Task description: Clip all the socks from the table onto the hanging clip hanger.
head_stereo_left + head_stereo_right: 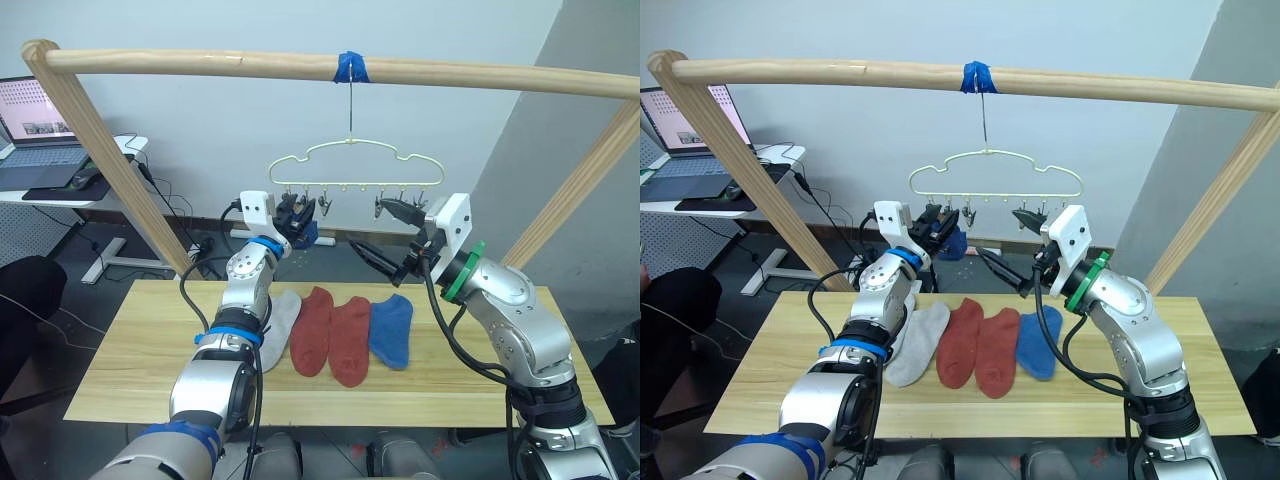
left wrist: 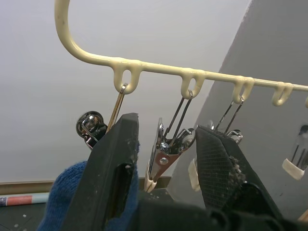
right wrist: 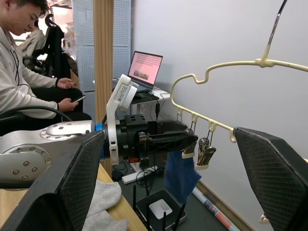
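The cream clip hanger [image 1: 350,150] hangs by its hook from the taped pole. At the hanger's left-end clips my left gripper [image 2: 166,122] is open, with one metal clip [image 2: 161,149] between its fingers. A blue sock [image 1: 306,236] dangles right beside them; whether a clip holds it I cannot tell. My right gripper [image 1: 388,232] stands wide open and empty just under the right-hand clips. On the table [image 1: 140,350] lie two light grey socks [image 1: 278,325], two rust red socks [image 1: 312,330] [image 1: 351,340] and another blue sock [image 1: 392,330], side by side.
A wooden pole [image 1: 200,62] with blue tape [image 1: 352,67] spans overhead, carried by slanted poles [image 1: 110,160] at both table ends. A desk with a laptop [image 1: 40,130] stands back left. A seated person [image 3: 24,72] shows in the right wrist view.
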